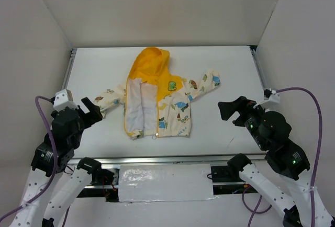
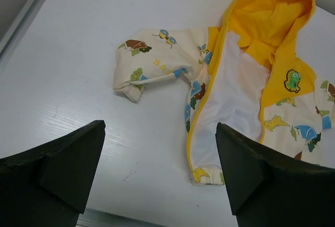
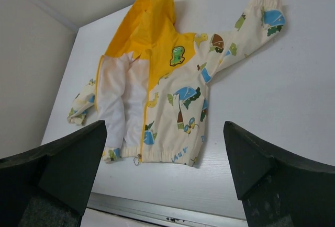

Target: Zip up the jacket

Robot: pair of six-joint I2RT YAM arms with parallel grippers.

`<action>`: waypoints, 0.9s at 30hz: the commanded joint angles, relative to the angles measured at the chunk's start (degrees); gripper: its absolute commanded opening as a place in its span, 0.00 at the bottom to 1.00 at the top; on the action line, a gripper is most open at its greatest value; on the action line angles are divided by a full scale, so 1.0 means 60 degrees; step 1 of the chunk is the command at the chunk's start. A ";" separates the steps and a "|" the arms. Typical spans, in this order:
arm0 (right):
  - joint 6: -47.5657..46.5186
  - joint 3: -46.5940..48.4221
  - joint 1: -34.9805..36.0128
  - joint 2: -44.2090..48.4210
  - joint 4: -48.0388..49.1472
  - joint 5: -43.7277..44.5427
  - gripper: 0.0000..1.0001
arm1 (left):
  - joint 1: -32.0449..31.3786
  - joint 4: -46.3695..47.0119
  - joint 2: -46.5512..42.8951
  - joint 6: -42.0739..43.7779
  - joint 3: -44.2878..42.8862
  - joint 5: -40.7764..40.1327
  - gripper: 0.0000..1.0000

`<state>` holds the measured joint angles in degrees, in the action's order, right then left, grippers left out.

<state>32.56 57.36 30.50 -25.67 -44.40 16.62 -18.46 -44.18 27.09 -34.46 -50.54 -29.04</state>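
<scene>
The jacket [image 1: 157, 101] lies flat on the white table, hood [image 1: 151, 62] pointing away, hem toward me. Its front is open: the left panel is folded back, showing white lining [image 1: 137, 104] edged by yellow zipper trim [image 2: 203, 101]. A green chest patch [image 1: 171, 86] sits on the yellow yoke. A small metal zipper pull ring [image 3: 137, 159] hangs at the hem of the right panel. The jacket also shows in the left wrist view [image 2: 235, 80] and the right wrist view [image 3: 172, 91]. My left gripper [image 1: 93, 109] is open, left of the jacket. My right gripper [image 1: 231, 113] is open, right of it. Both are empty.
White walls enclose the table on three sides. A metal rail [image 1: 167, 160] runs along the near edge, with a white taped panel [image 1: 165, 182] below it. Rails also run along the left edge [image 1: 68, 72] and right edge [image 1: 259, 67].
</scene>
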 commanded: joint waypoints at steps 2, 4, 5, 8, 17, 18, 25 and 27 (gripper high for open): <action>-0.0108 0.0225 0.0044 0.0030 -0.0057 0.0277 1.00 | 0.0029 0.0479 0.0245 0.0162 -0.0160 0.0123 0.99; -0.0167 0.0210 0.0043 0.0060 0.0017 -0.0030 1.00 | 0.0044 0.0450 0.0319 0.0031 -0.0174 0.0166 0.99; -0.0254 0.0195 0.0058 0.0060 0.0076 -0.0191 1.00 | 0.0044 0.0435 0.0362 -0.0028 -0.0160 0.0268 1.00; -0.0547 0.0079 0.0043 0.0031 0.0500 -0.1302 1.00 | 0.0044 0.0449 0.0508 -0.0803 0.0015 0.1072 0.99; -0.0504 -0.0566 0.0058 -0.0526 0.1350 -0.3691 1.00 | 0.0030 0.2484 0.2702 -0.2503 0.2549 0.3315 0.95; -0.0490 -0.0624 0.0058 -0.0555 0.1409 -0.3780 1.00 | 0.0029 0.2791 0.2866 -0.2577 0.2782 0.3316 0.95; -0.0285 -0.1269 0.0058 -0.0409 0.1848 -0.4103 1.00 | 0.0000 0.4447 0.3949 -0.2928 0.3823 0.3930 0.83; -0.0270 -0.1357 0.0058 -0.0424 0.1922 -0.4191 1.00 | 0.0000 0.4828 0.4243 -0.3016 0.4073 0.4281 0.80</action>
<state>30.63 49.84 30.50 -28.58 -37.34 -6.44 -18.46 -22.35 50.43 -50.41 -27.66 -7.25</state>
